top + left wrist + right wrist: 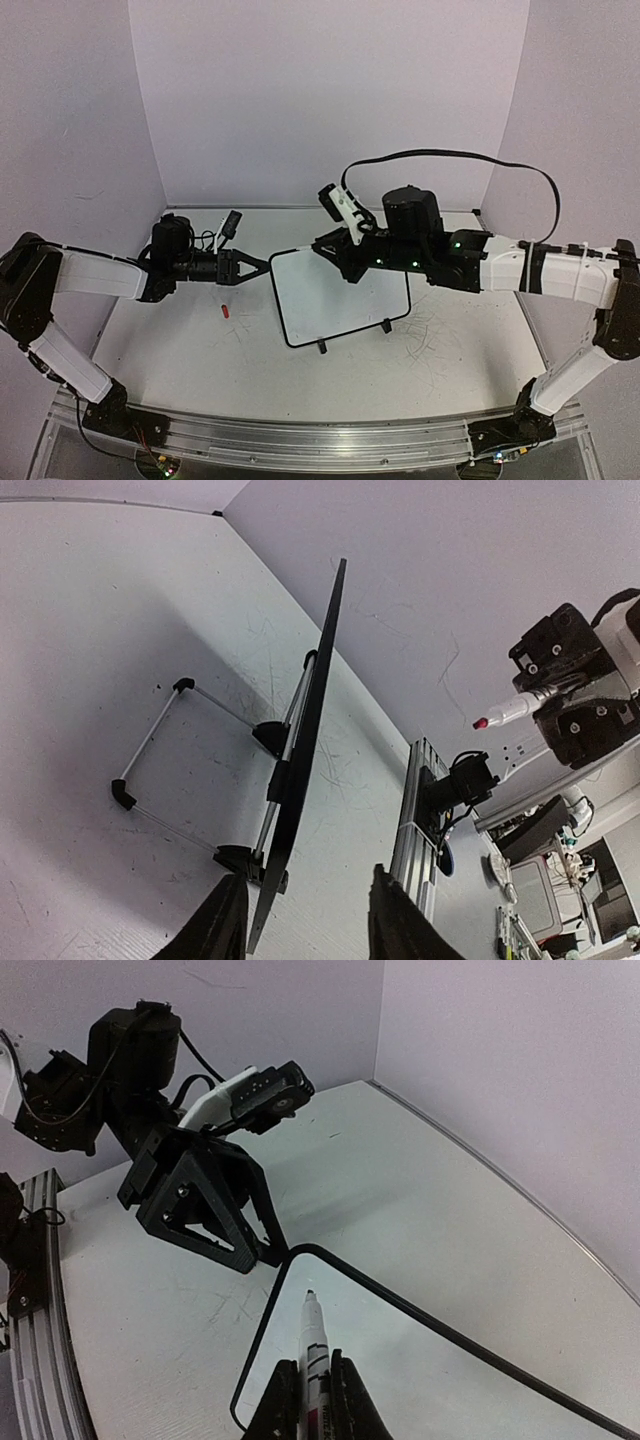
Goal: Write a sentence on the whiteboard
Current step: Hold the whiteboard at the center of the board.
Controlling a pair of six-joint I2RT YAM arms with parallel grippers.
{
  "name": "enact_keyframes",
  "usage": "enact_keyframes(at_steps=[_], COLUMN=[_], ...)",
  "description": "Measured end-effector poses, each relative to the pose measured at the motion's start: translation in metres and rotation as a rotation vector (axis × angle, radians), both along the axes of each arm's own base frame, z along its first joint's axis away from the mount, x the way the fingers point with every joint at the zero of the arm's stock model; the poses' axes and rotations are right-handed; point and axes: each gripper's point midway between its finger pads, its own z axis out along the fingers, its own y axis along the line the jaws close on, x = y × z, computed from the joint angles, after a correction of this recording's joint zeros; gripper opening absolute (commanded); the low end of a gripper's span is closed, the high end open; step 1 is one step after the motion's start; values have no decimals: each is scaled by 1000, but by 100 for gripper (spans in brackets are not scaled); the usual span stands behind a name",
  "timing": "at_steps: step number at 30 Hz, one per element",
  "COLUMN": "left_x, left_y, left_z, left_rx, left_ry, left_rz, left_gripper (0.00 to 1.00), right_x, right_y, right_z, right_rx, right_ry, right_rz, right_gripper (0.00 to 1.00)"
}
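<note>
No legible text in any view.
Dark print on barrel of marker (pixel 314 1345), held in right pincer (pixel 310 1380): too blurred to read. Face of whiteboard (pixel 400 1380) plain white. Bench clutter (pixel 545 880) at lower right of left wrist view: too small to make out any labels.

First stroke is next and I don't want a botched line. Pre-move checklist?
1. Marker held in right pincer: ok, shut on it.
2. Cap off: ok, tip is bare. A small red piece lies on the table.
3. Whiteboard upright on its feet: ok.
4. Left pincer bracing the board's corner: cannot tell. It straddles the edge, but clamping is unclear.
5. Tip on the board: not ok. The left wrist view shows a gap.
6. Surface blank: ok, no lettering seen.
</note>
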Motion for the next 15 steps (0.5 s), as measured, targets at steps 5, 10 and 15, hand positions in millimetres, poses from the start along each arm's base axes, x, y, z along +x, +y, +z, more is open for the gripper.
enact_keyframes(at_steps=[5,10,15], left_x=[-4,-2,-1], left_y=[-3,-6,-6], left_z=[-10,-12,-17], left_rx=[4,6,12], left_ry=[25,13,11], left_rz=[-42,-56,-59], left_gripper=[34,30,26], right_x=[-4,-5,-3], right_y=[14,21,26], right_z=[-12,-15,-26], right_rx=[-15,-13,-26], right_ry=[3,-4,5], right_rz=[37,52,57], right_gripper=[0,0,0])
